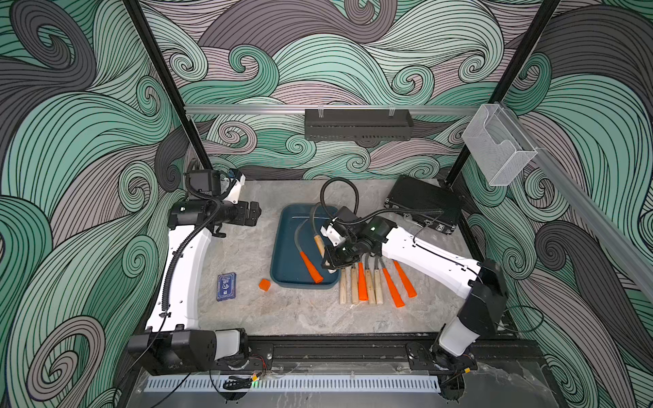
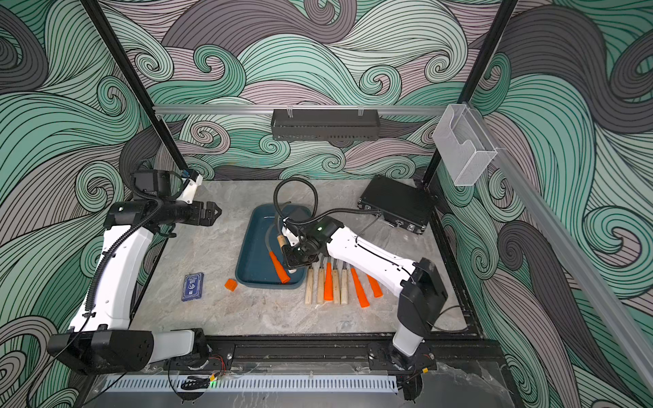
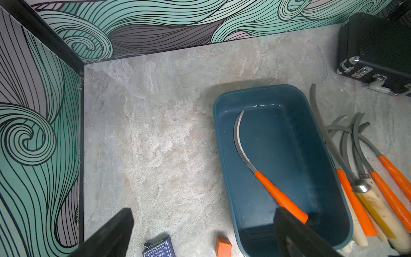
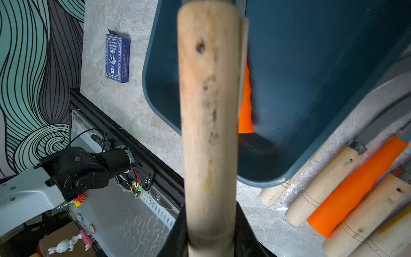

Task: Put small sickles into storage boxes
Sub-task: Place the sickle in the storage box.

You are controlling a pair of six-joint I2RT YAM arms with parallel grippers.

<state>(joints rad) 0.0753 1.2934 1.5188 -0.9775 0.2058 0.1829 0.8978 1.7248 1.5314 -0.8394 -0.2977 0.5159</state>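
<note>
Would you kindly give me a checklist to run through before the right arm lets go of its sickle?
1. Right gripper shut on wooden sickle: ok.
2. Its blade over the tray: ok.
3. Handle end inside the tray's rim: cannot tell.
4. Free floor beside the orange sickle in the tray: ok.
5. Left gripper open, away from the tray: ok.

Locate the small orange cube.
In both top views the orange cube lies on the table just left of the teal tray's near corner, between it and the blue card box.
</note>
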